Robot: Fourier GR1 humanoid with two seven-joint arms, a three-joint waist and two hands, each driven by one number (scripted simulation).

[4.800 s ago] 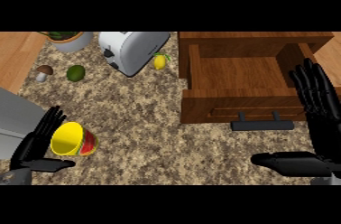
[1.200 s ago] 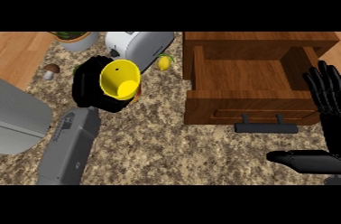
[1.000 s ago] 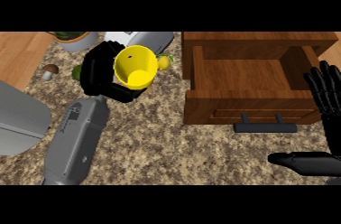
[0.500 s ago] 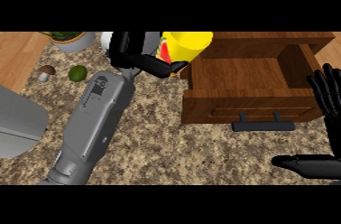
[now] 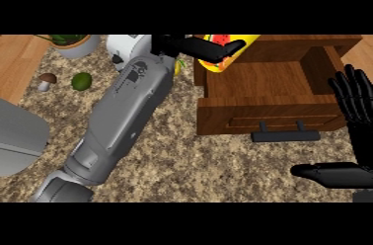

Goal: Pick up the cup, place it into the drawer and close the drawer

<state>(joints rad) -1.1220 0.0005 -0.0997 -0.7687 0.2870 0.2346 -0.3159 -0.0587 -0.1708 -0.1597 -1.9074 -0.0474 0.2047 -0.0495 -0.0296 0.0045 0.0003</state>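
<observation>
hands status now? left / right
Left hand: shut on the yellow cup, at the open drawer's left rim.
Right hand: open, holding nothing.

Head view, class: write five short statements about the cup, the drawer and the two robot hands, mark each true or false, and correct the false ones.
1. The left robot hand is curled round the yellow cup. True.
2. The cup stands on the counter beside the avocado. False: it is held up at the left rear edge of the drawer, away from the avocado.
3. The drawer is open. True.
4. The right robot hand grips the drawer handle. False: it rests open at the view's right, apart from the handle.
5. A mushroom lies left of the avocado. True.
</observation>
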